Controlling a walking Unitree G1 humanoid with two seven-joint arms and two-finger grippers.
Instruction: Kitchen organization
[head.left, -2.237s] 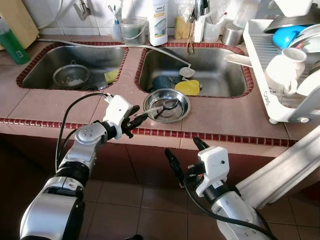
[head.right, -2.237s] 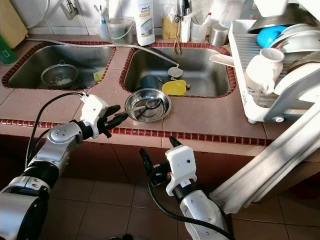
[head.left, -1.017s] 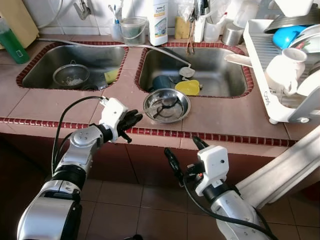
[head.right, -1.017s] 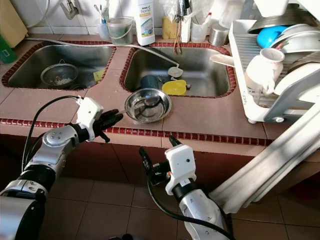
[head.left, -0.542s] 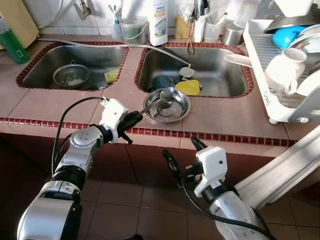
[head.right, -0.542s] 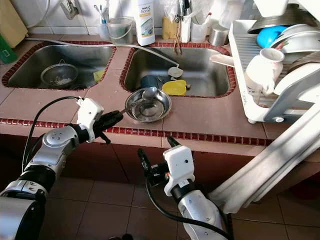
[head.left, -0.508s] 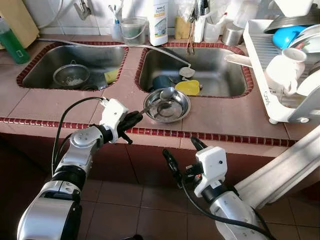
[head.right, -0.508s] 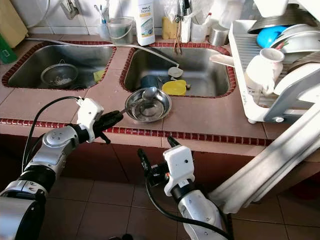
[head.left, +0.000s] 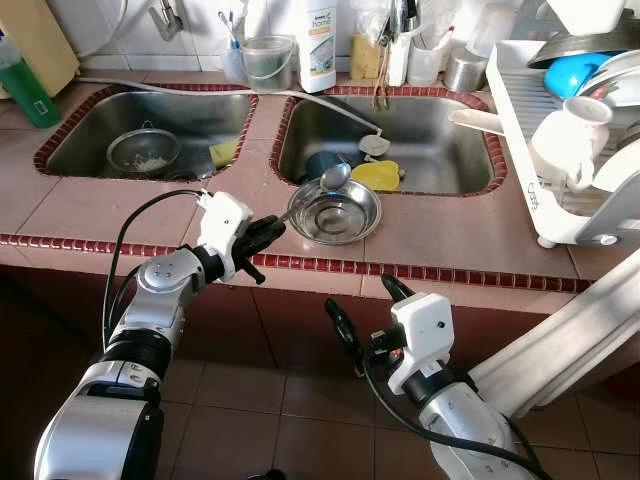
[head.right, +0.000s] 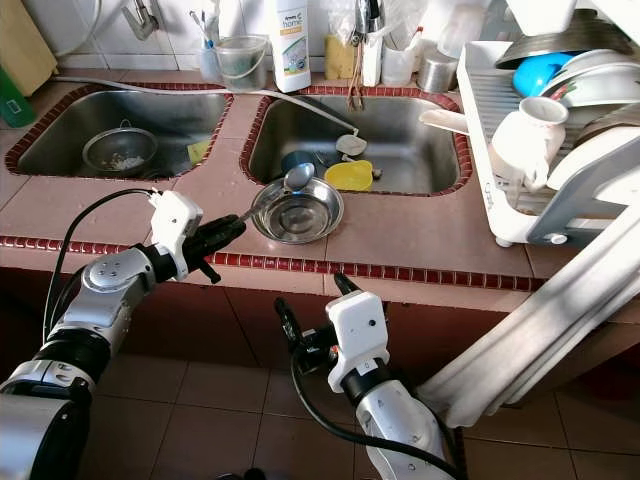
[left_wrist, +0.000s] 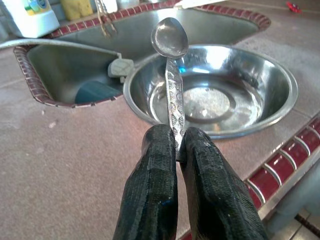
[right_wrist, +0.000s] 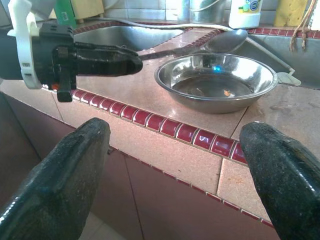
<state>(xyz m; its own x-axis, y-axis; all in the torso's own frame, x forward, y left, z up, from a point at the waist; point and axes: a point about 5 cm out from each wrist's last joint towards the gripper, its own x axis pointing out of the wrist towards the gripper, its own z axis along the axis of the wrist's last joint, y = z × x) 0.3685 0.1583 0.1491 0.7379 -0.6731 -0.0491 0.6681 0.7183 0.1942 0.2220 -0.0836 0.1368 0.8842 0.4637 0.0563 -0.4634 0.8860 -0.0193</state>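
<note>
A steel bowl sits on the tiled counter in front of the right sink. My left gripper is shut on the handle of a metal spoon, which slants up over the bowl's far left rim; the left wrist view shows the spoon pinched between the black fingers with the bowl beyond. My right gripper hangs open below the counter edge, its fingers wide apart, facing the bowl.
Two sinks: the left holds a strainer and sponge, the right a yellow item and a dark cup. A white dish rack with crockery stands at right. Soap bottle and containers line the back.
My left gripper closed on the spoon lying in the bowl and lifted it; the spoon's head now stands above the bowl's far rim. The right arm barely moved.
</note>
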